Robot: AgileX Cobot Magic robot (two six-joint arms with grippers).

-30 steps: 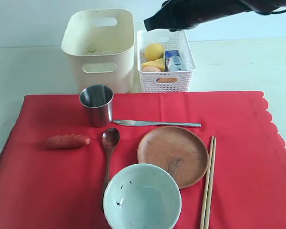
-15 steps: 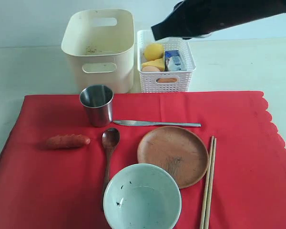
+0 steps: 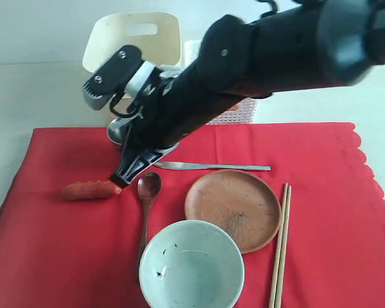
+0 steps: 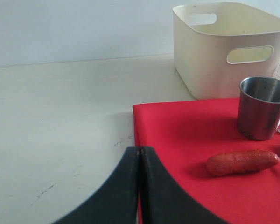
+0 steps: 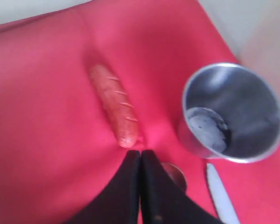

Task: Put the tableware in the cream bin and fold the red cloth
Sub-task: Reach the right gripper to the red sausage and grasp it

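Currently reaches over the red cloth [image 3: 321, 192], right gripper [image 3: 118, 182] closed just beside the sausage [image 3: 86, 190]. Holds left gripper [image 4: 140, 150] closed too

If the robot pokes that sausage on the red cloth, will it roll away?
Probably. The sausage is a rounded tube lying on its side, so a sideways poke would likely roll it. The red cloth under it looks soft, which may slow it. Its curved skin might let the shut right gripper slip off.

white table [image 3: 32, 90], red cloth [image 3: 327, 192], cream bin [image 3: 162, 40]
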